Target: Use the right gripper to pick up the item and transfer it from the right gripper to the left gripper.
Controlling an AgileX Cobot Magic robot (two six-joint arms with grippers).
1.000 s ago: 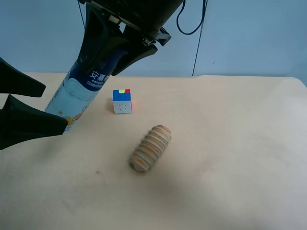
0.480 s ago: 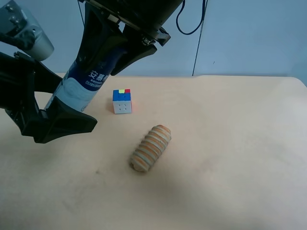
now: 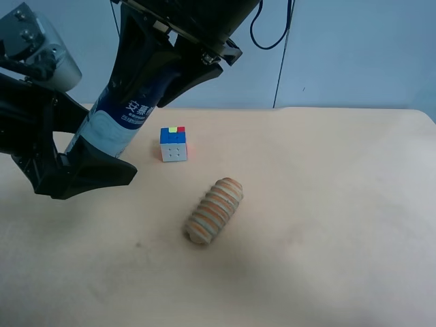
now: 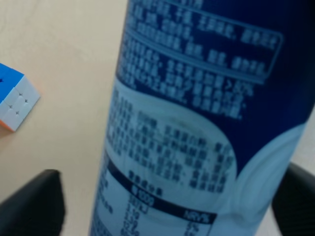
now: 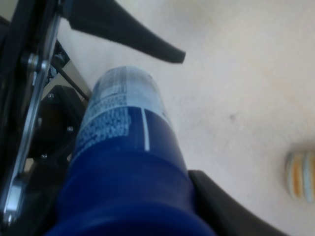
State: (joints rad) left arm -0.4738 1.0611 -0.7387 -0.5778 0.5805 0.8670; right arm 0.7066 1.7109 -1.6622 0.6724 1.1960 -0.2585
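The item [image 3: 112, 122] is a tall container with a dark blue top and a white lower body. It hangs tilted above the table's far left. My right gripper [image 3: 155, 71], all black with cables, is shut on its blue upper part; the right wrist view shows this gripper [image 5: 123, 206] and the item [image 5: 123, 147]. My left gripper [image 3: 109, 144], with a grey block at its wrist, is open, its fingers on either side of the white lower body. In the left wrist view the item [image 4: 197, 98] fills the gap of the left gripper [image 4: 162, 206], with table showing beside one fingertip [image 4: 29, 204].
A small colourful puzzle cube [image 3: 173, 144] stands just right of the item; it also shows in the left wrist view [image 4: 15, 103]. A ribbed tan-and-orange roll [image 3: 214, 210] lies mid-table. The beige table [image 3: 327, 204] ends at a blue wall behind.
My left gripper has moved in a little from the left, so its fingers now straddle the item's lower body. My right gripper and the item have held still.
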